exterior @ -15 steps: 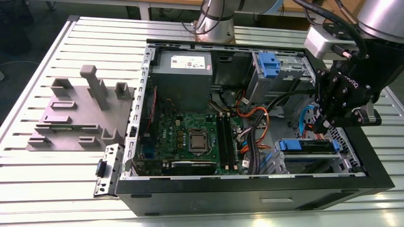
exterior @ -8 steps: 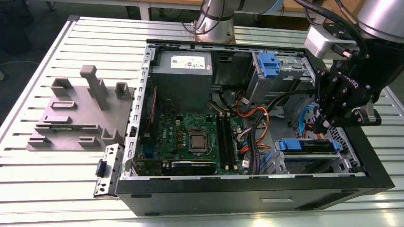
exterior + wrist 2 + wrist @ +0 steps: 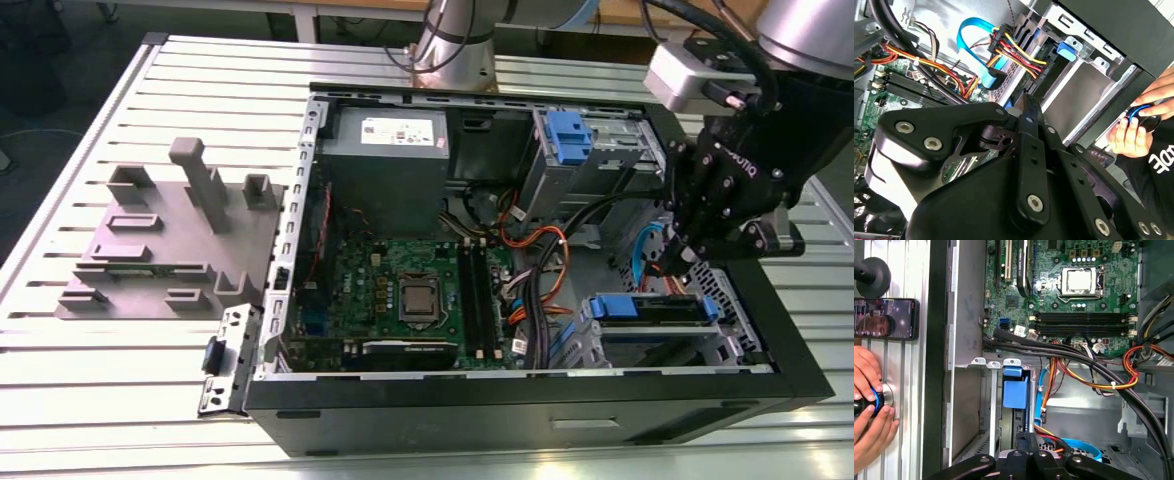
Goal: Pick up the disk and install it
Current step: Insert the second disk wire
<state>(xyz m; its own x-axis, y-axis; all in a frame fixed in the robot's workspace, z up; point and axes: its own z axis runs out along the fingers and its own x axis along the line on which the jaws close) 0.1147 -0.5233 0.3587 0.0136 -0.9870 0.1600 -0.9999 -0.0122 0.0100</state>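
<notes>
Nearest, exterior view: open computer case [image 3: 534, 400] on a slatted table [image 3: 80, 360].
Disk [image 3: 647, 310]: stands on edge in the case's near-right bay, blue rail facing up.
Gripper [image 3: 683, 262]: hangs directly over the disk's far edge, just beside it; closed, but contact cannot be told, nor whether it is gripping.
Motherboard [image 3: 414, 290]: left of the disk, mid-case.
Grey box [image 3: 390, 150]: far left corner of the case.
Grey fixture [image 3: 160, 240]: on the table, left of the case.
Hands [image 3: 869, 410], first wrist view: a person's, outside the case wall.
</notes>
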